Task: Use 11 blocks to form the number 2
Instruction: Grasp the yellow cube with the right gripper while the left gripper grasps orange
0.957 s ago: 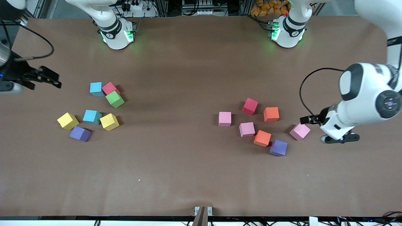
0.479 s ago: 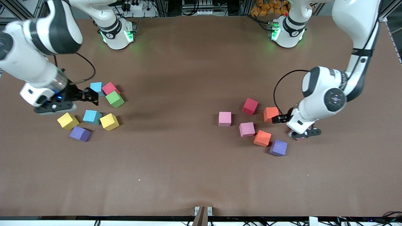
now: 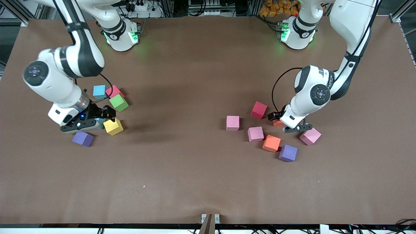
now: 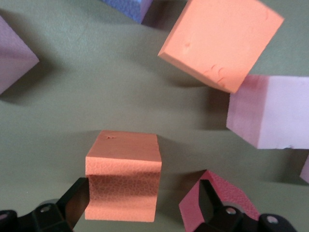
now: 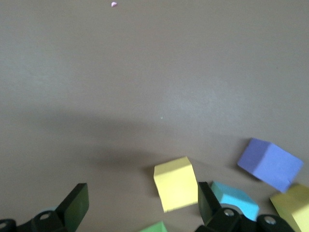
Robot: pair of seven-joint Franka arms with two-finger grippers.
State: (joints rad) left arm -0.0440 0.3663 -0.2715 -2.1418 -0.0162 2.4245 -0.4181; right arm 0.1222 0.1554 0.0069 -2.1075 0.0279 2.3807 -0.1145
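No readable txt, labels, brands or nos. anywhere. Blocks have plain faces, no print. Arm housings show no legible lettering.

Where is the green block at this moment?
In the front view, the green block lies toward the right arm's end of the table, touching the pink block and farther from the camera than the yellow block.

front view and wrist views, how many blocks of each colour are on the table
pink blocks: 3
red blocks: 2
orange blocks: 2
purple blocks: 2
yellow blocks: 2
light blue blocks: 2
green block: 1
total: 14
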